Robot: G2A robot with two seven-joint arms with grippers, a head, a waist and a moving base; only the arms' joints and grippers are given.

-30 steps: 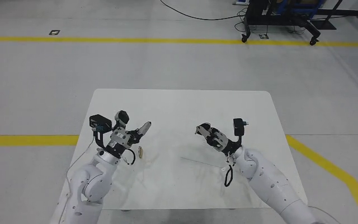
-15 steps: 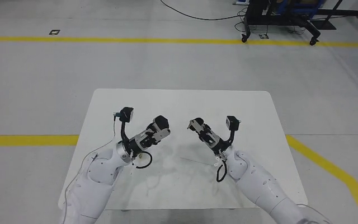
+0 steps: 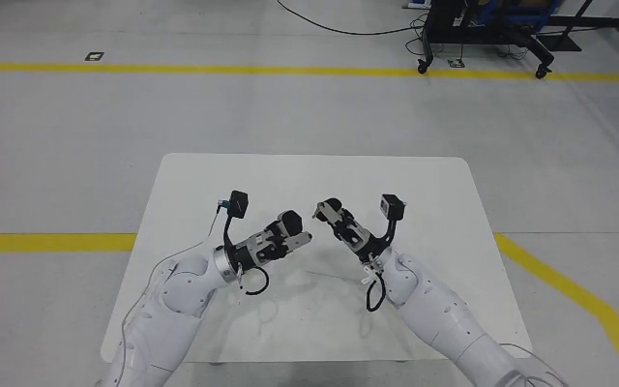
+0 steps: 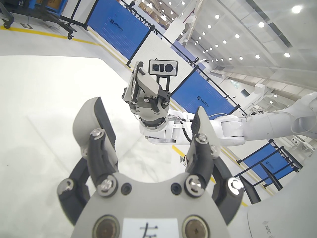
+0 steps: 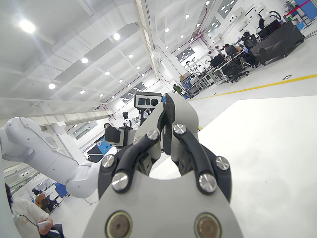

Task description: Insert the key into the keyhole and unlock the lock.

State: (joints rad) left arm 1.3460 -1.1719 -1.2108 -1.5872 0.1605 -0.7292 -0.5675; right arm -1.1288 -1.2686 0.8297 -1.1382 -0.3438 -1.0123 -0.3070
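Above the middle of the white table (image 3: 406, 184), my two grippers face each other a short gap apart. The left gripper (image 3: 295, 228) is open; in its wrist view the left gripper (image 4: 148, 105) has nothing between its dark pads (image 4: 105, 122). Straight ahead of it is the right gripper (image 4: 137, 67), which is shut. In the right wrist view the right gripper (image 5: 166, 99) has its pads pressed together, and I cannot tell whether anything thin is pinched there. The left gripper (image 5: 115, 136) sits just beyond it.
Black cables loop (image 3: 371, 295) under both wrists. The table's far half and right side are bare. Yellow floor lines (image 3: 290, 70) run beyond the table, and a black wheeled cart (image 3: 484, 29) stands far back right.
Both arms have swung inward toward the table's middle, and the left gripper has turned to face the right one. A small tan thing on the table by the left arm is now hidden.
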